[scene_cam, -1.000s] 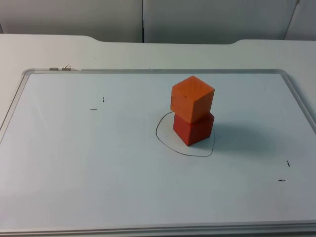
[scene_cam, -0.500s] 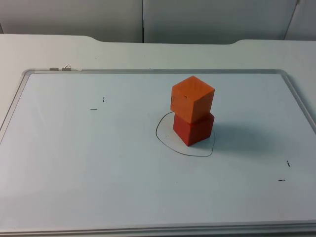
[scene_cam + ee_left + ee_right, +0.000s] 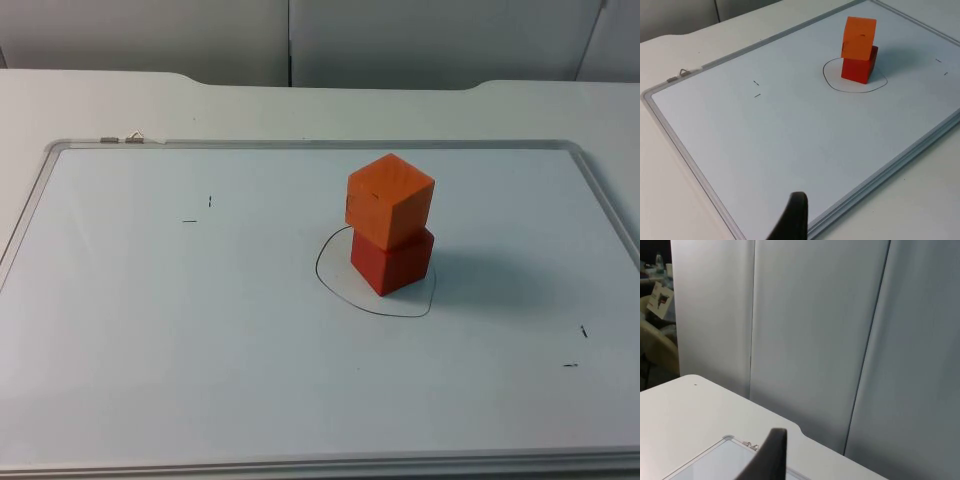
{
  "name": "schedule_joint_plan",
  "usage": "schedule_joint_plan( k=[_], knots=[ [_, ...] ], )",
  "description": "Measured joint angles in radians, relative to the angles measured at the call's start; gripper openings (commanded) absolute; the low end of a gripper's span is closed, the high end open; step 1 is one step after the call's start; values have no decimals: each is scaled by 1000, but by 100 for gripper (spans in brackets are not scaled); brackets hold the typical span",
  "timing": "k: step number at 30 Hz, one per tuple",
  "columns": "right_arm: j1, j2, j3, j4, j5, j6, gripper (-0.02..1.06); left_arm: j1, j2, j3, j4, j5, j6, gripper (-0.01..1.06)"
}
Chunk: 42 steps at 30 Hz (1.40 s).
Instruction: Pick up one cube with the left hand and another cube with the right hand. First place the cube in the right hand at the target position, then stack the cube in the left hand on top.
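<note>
Left end effector (image 3: pixel 792 220) pulled back over the whiteboard's near edge, one black fingertip visible, grip state unreadable, two cubes well ahead of it, orange plastic cube (image 3: pixel 389 200) stacked skewed on red plastic cube (image 3: pixel 392 261), inside the drawn black ring (image 3: pixel 373 272) on the white-framed whiteboard (image 3: pixel 200 330), right end effector (image 3: pixel 767 455) facing the grey partition wall (image 3: pixel 815 340), grip likewise unreadable.

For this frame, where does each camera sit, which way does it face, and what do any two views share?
Top view: fixed above, looking down and forward at the whiteboard, orange cube on red cube.
Left wrist view: on the left arm, facing the whiteboard and stack; one black fingertip.
Right wrist view: on the right arm, facing the partition wall; one fingertip.
Top and left wrist views share both cubes.
</note>
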Motion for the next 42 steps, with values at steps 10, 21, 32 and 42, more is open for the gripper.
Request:
schedule_joint_plan(
  k=[10, 21, 32, 42],
  knots=[
    [0, 0, 0, 0, 4, 0, 105, 0, 0, 2, -6, -2, 0, 84],
    [0, 0, 0, 0, 4, 0, 105, 0, 0, 2, -6, -2, 6, 84],
    [0, 0, 0, 0, 4, 0, 105, 0, 0, 2, -13, -2, 19, 105],
    [0, 0, 0, 0, 4, 0, 105, 0, 0, 2, -13, -2, 19, 105]
  ],
)
